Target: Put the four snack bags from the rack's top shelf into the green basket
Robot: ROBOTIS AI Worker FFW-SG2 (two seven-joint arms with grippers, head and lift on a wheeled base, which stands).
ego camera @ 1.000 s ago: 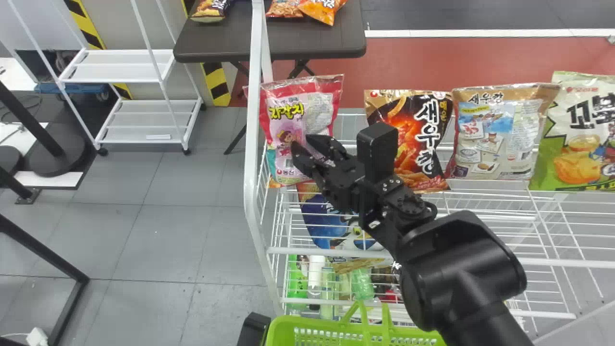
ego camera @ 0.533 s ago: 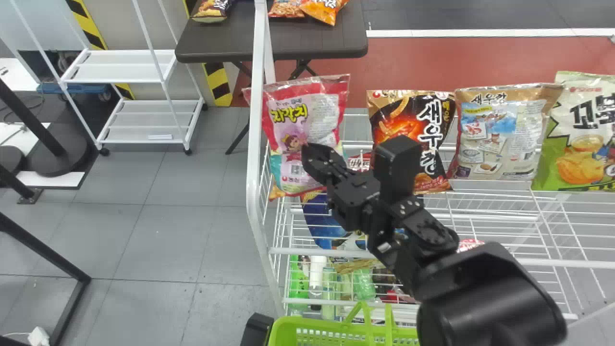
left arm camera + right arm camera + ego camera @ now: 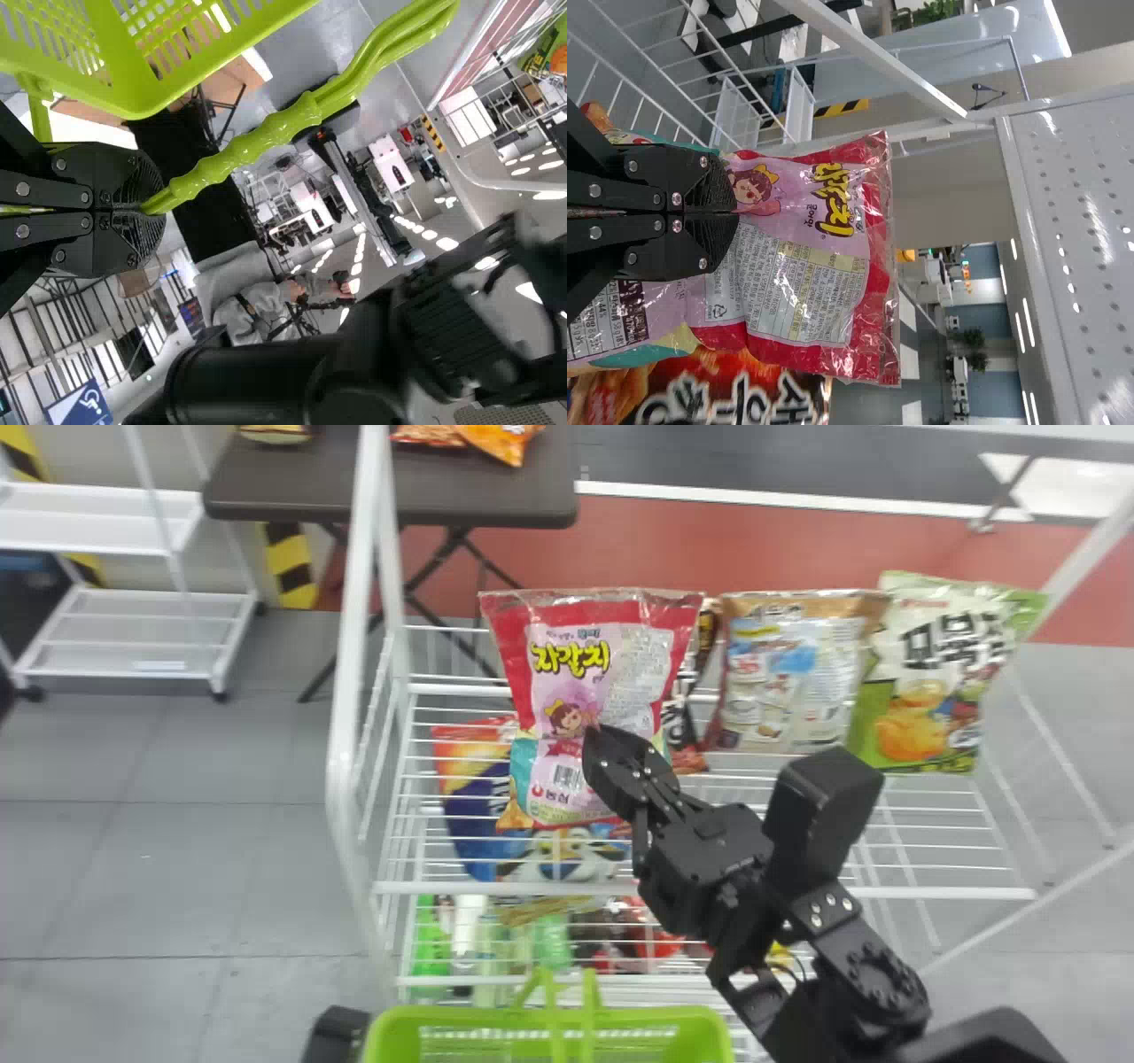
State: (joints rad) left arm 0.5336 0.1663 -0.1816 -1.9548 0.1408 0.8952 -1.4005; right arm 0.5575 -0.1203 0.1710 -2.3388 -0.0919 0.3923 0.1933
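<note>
My right gripper [image 3: 595,735] is shut on the front of the pink and red snack bag [image 3: 567,664], which hangs upright over the rack's left part. In the right wrist view the gripper [image 3: 735,211] pinches the bag's [image 3: 806,292] printed film. Behind it, partly covered, is the black shrimp snack bag [image 3: 680,717]; the brown bag [image 3: 788,682] and the green bag [image 3: 930,682] stand to its right on the top shelf [image 3: 930,797]. The green basket [image 3: 709,1027] is at the bottom edge. My left gripper [image 3: 146,209] is shut on the basket's handle [image 3: 257,133].
The rack's white post [image 3: 345,735] rises left of the held bag. A blue snack bag [image 3: 469,833] and bottles [image 3: 549,939] lie on lower shelves. Behind the rack stands a dark table [image 3: 292,487] with more bags; a white cart [image 3: 133,638] is at the left.
The pink bag has come away from the rack's left post, nearer to the robot, with the right gripper. The head view has shifted, so the rack and basket appear farther left.
</note>
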